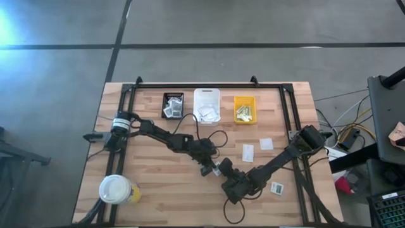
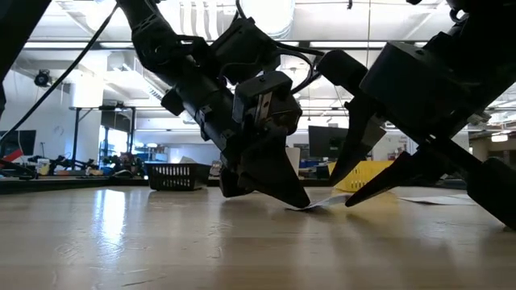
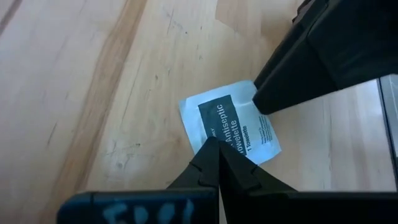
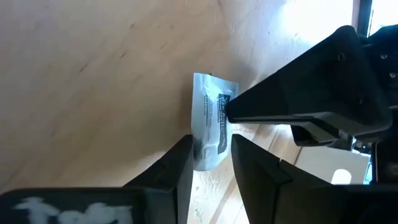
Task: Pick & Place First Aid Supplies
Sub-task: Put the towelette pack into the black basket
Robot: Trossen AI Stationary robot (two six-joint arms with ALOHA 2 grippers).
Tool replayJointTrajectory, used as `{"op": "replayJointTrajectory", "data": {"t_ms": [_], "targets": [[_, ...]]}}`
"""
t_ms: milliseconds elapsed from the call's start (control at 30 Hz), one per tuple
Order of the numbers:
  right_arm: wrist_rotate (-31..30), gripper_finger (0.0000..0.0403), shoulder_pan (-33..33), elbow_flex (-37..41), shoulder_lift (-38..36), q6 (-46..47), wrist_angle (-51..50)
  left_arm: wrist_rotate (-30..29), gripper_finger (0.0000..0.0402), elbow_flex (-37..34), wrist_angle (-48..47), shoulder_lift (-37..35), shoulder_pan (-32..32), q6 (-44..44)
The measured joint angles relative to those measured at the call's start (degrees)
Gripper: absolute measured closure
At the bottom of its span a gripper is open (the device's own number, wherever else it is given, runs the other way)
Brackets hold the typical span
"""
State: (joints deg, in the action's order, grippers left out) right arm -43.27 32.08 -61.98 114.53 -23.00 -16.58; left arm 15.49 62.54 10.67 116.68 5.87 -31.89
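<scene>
One first aid supply, a white packet with a dark patch printed "Antiseptic Towelette" point(image 3: 233, 124), lies on the wooden table near its middle. My left gripper point(image 3: 216, 144) is shut, its tips down on the packet. My right gripper point(image 4: 211, 146) is open and slants down at the same packet point(image 4: 208, 118) from the opposite side, one finger on either side of its edge. In the low view the packet's edge point(image 2: 322, 201) toward my right gripper point(image 2: 343, 193) stands slightly off the wood. My left gripper presses its shut fingertips point(image 3: 208, 155) down on the packet's printed face near one edge point(image 3: 219, 132), slanting down from the table's left. The packet lies flat under the tips, its opposite edge a little raised. My right gripper has one finger point(image 3: 280, 93) over the packet's corner point(image 3: 252, 93); whether it touches, I cannot tell.
At the far edge stand a black bin point(image 1: 172, 104), a white bin point(image 1: 207, 104) and a yellow bin point(image 1: 245, 109), each with packets inside. Loose packets lie at the right point(image 1: 248, 151), point(image 1: 266, 144), point(image 1: 276, 187). A white-lidded cup point(image 1: 116, 189) stands near left.
</scene>
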Motion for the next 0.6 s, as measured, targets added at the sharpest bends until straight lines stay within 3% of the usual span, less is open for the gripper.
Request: {"op": "replayJointTrajectory", "data": {"t_ms": [600], "targets": [[-0.61,0.0324,-0.26,-1.53,0.23,4.13,4.5,0.5,0.0401,-0.08,2.95,0.14,-0.35,-0.16]]}}
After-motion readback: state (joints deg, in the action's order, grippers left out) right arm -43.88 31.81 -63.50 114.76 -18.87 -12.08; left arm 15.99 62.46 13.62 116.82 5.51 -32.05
